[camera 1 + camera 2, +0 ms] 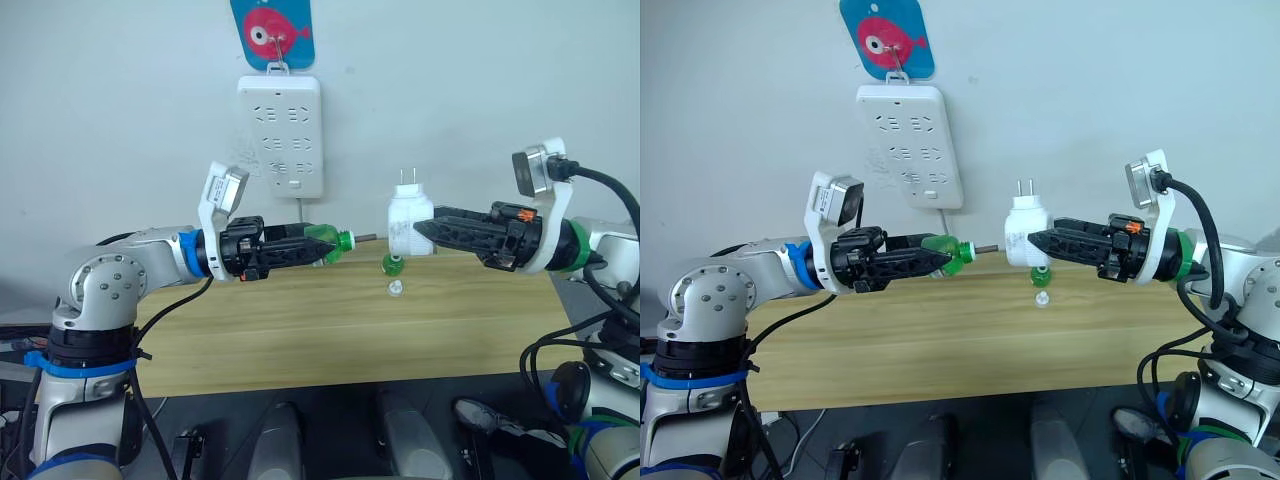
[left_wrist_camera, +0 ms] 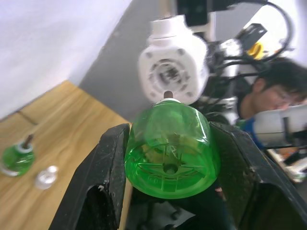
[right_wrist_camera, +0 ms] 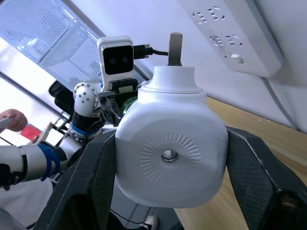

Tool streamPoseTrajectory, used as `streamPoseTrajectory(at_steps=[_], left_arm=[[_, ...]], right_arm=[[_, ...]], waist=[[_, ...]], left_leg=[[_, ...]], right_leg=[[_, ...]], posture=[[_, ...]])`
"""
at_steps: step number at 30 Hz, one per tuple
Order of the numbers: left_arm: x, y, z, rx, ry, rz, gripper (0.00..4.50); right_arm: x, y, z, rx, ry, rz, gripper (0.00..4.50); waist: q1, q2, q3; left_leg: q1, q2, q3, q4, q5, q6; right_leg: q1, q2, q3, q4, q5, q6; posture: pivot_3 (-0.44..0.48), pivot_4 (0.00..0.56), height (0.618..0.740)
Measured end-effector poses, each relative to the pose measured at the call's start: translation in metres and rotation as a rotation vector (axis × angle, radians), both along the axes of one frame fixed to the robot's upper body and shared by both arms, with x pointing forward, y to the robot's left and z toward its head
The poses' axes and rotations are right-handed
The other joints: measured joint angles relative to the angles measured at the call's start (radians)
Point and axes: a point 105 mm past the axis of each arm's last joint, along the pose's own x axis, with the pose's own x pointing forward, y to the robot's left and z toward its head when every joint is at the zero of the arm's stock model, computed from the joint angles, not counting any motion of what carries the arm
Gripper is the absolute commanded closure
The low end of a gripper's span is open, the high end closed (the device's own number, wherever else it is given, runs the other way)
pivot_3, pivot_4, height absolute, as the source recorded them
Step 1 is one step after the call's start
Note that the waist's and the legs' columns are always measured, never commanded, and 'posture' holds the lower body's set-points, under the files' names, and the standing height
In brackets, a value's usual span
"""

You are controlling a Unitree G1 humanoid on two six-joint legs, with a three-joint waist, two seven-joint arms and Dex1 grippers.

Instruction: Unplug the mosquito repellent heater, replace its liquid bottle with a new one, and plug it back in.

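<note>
Roughly halfway through by the look of it. Heater (image 1: 409,224) already off the wall strip (image 1: 280,135), clamped in the right tool (image 1: 421,229) and held up over the far side of the desk (image 1: 330,335), prongs up. Green bottle (image 1: 330,243) pinched in the left tool (image 1: 322,247), wick aimed right at the heater's open socket, just short of it. Another green bottle (image 1: 392,264) and a small clear cap (image 1: 396,289) sitting on the desk below, probably the old one. Still left: seating the bottle, then plugging back into the strip.
</note>
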Motion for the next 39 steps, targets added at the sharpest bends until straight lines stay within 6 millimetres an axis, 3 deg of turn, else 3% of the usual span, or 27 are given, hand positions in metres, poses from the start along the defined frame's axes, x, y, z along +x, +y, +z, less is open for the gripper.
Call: streamPoseTrajectory(at_steps=[18,39], left_arm=[[-0.002,-0.006,0.007,-0.037,0.009,-0.045,2.22],[-0.007,-0.011,0.004,-0.035,0.024,-0.1,2.22]], right_arm=[[-0.014,0.014,0.006,0.013,0.03,0.089,1.59],[-0.015,0.014,0.006,-0.013,0.054,0.085,1.59]], waist=[[-0.001,0.0,0.0],[0.002,0.0,0.0]], left_leg=[[0.0,0.0,0.0,-0.001,0.0,0.0],[0.0,0.0,0.001,-0.001,0.0,0.0]], right_leg=[[0.0,0.0,0.0,-0.001,0.0,0.0],[0.0,0.0,0.0,-0.001,0.0,0.0]], posture=[[-0.139,0.228,0.725],[-0.142,0.233,0.725]])
